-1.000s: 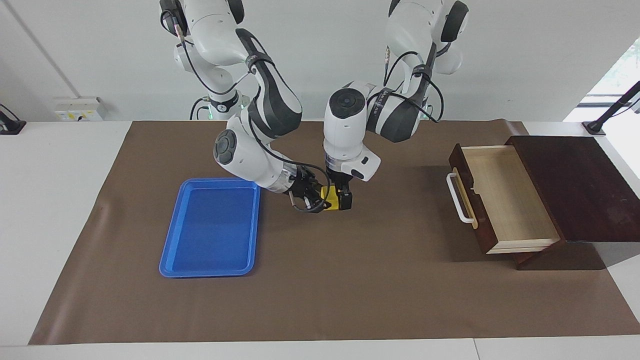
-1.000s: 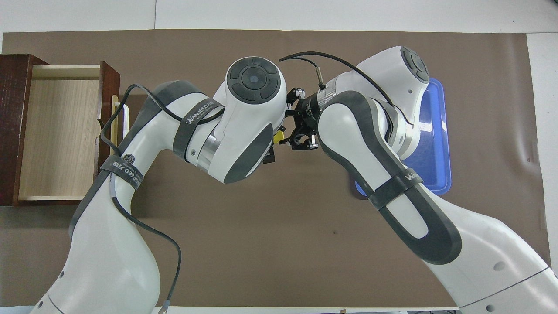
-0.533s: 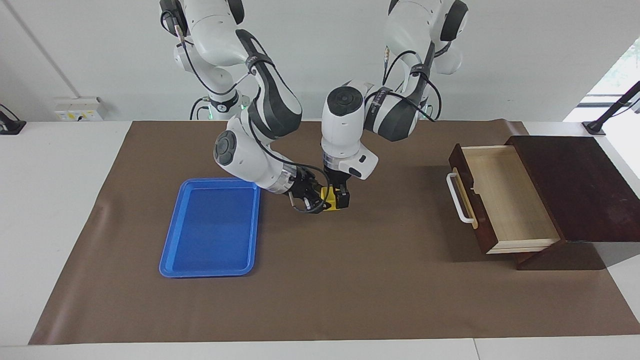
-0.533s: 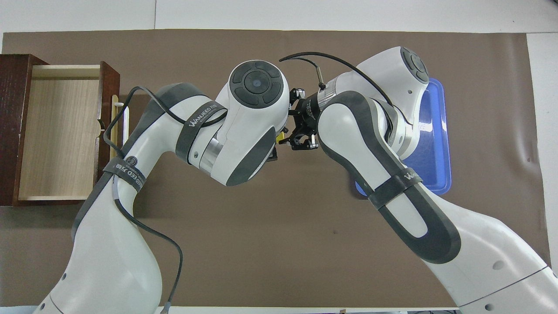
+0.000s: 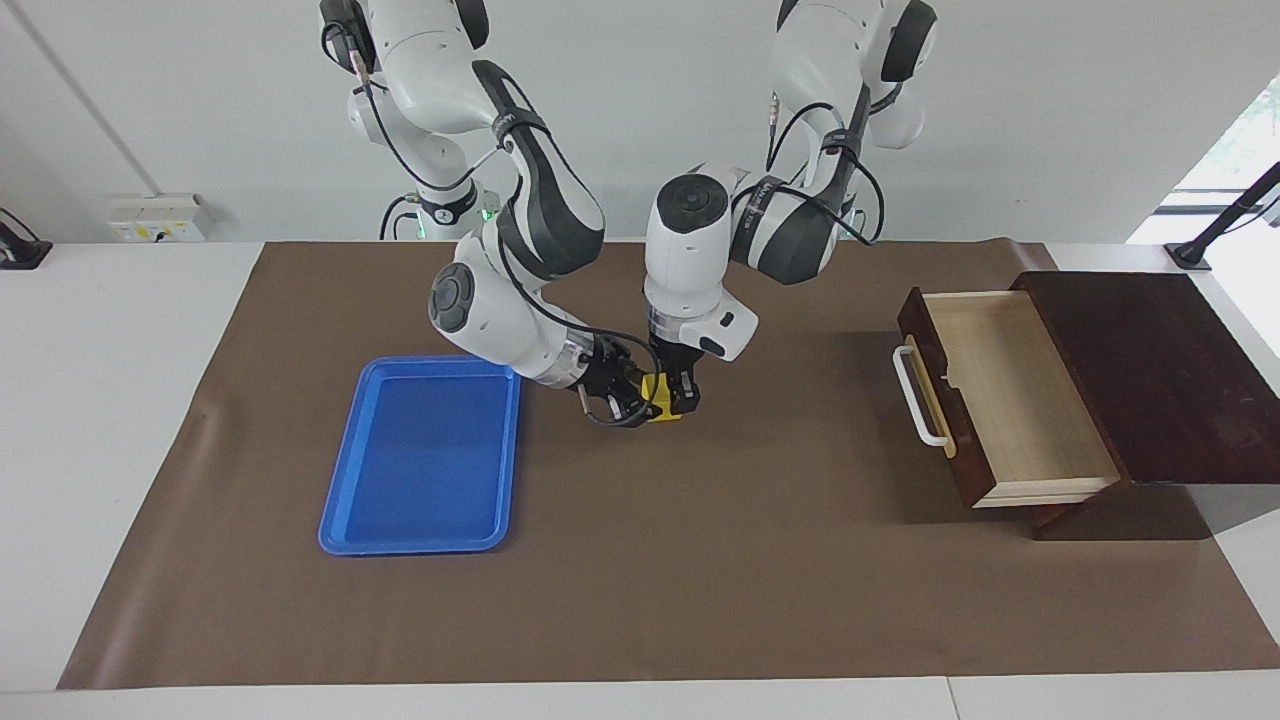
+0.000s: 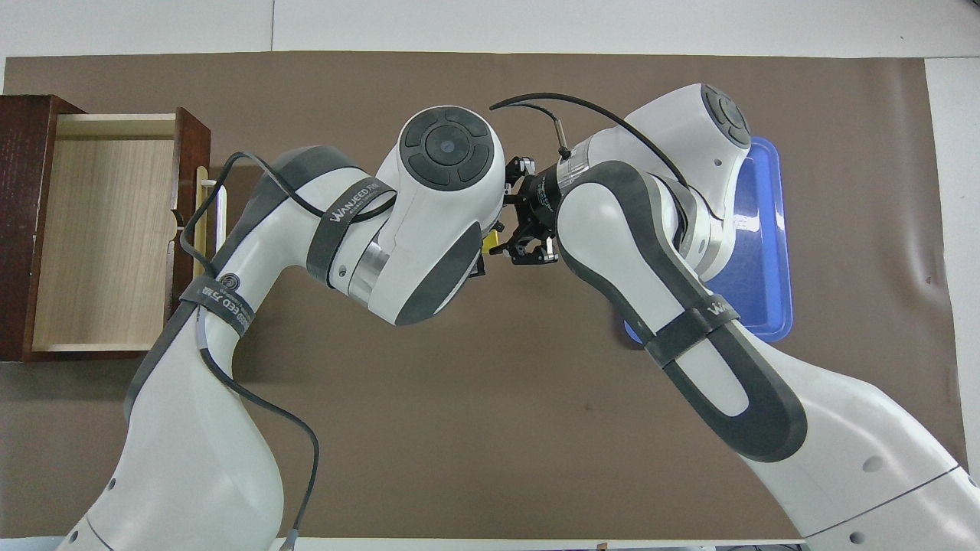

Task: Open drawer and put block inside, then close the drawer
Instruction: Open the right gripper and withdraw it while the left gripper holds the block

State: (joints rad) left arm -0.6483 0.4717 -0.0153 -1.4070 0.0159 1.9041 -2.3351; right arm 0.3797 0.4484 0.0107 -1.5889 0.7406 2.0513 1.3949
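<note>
The small yellow block (image 5: 656,406) hangs well above the brown mat at the table's middle, between both grippers; a sliver of it shows in the overhead view (image 6: 493,242). My right gripper (image 5: 632,400) reaches in sideways from the blue tray's end and is shut on the block. My left gripper (image 5: 679,398) comes straight down onto the block and its fingers clamp it too. In the overhead view the left wrist hides its own fingers. The drawer (image 5: 1010,400) stands pulled open and empty at the left arm's end, its white handle (image 5: 915,395) facing the table's middle.
A flat blue tray (image 5: 420,455) lies empty on the mat toward the right arm's end, also seen in the overhead view (image 6: 758,252). The dark wooden box (image 5: 1150,370) holds the drawer. A brown mat (image 5: 700,580) covers the table.
The left gripper has shifted slightly toward the right gripper and its fingers have narrowed onto the block. The block and the right gripper have barely moved.
</note>
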